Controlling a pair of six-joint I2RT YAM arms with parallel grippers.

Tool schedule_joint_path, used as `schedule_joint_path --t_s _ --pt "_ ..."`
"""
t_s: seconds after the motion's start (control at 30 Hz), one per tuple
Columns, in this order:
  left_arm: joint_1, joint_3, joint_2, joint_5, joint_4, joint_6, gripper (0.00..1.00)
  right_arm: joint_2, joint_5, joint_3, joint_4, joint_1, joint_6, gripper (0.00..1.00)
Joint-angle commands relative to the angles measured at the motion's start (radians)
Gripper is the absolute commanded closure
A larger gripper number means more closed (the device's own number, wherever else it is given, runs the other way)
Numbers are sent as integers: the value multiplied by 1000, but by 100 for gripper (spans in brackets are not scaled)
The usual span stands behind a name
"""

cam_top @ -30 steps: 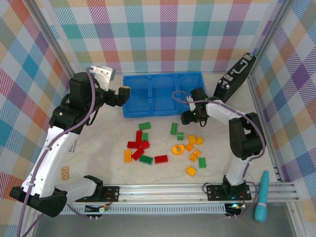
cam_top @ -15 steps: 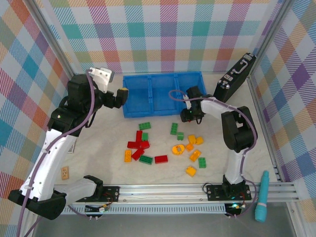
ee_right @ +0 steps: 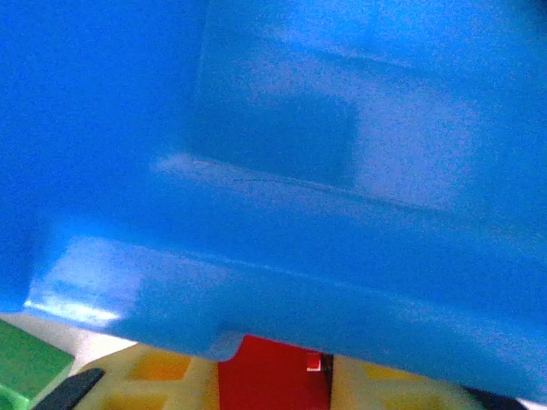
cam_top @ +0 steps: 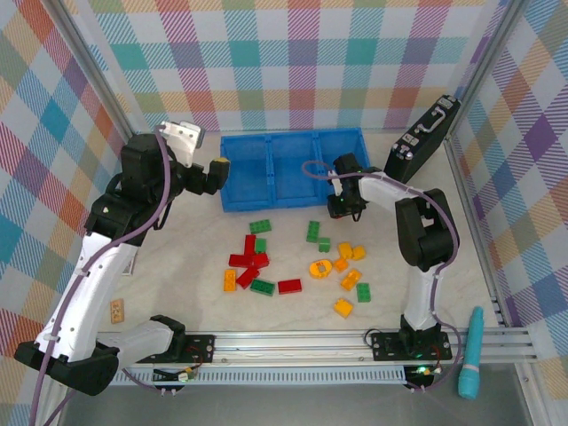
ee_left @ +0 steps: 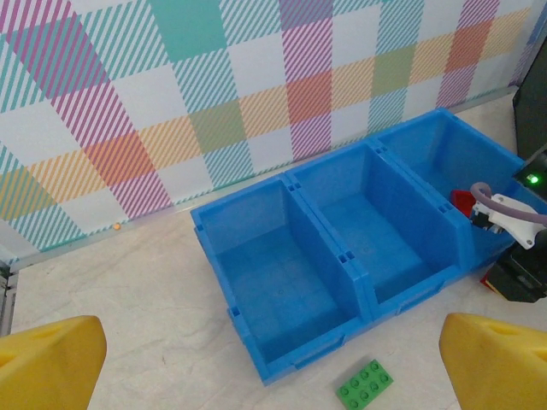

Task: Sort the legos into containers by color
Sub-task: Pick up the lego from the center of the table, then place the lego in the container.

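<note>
One blue bin (cam_top: pixel 275 202) stood on the desk (cam_top: pixel 177 266), split into three compartments (cam_top: pixel 293 164). About eighteen loose bricks lay there: six green bricks (cam_top: pixel 259 226), five red bricks (cam_top: pixel 289 286) as far as the overlapping pile could be counted, and seven yellow-orange bricks (cam_top: pixel 343 308), among them one round piece (cam_top: pixel 320 266). One more red brick (ee_right: pixel 273 376) sat between the pads of the right pincer (cam_top: pixel 340 209). There were two arms (cam_top: pixel 98 257), one black case (cam_top: pixel 422 138), one teal pen-like tool (cam_top: pixel 470 355) and one small tan block (cam_top: pixel 115 310).

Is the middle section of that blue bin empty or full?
Empty: in the middle compartment, the left wrist view shows a bare blue floor.
</note>
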Motion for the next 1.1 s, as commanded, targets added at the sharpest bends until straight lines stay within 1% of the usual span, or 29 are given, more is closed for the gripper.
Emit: schedule_joint_path --t_s 0.0,0.17,0.27,0.37,0.53,0.67,0.8,1.07 --pt "-8 -20 -5 -19 5 18 0 -63 16 -18 -62 11 -2 71" --pt "-8 -33 -10 -23 10 26 0 -186 56 -17 -125 10 -3 73" --pt "-7 -40 -16 -28 19 30 0 -246 94 18 -145 11 -11 74" --pt "-7 -44 -22 -22 26 30 0 -261 129 72 -131 9 -27 75" --pt "-7 -74 -63 -3 62 32 0 -164 169 216 -111 5 -78 75" --pt "-7 -88 -91 32 83 36 0 -39 186 330 -90 -13 -103 75" --pt "-7 -78 -89 35 74 33 0 74 196 423 -83 -29 -114 75" --pt "-7 -82 -94 32 72 25 0 196 172 505 -83 -53 -94 75"
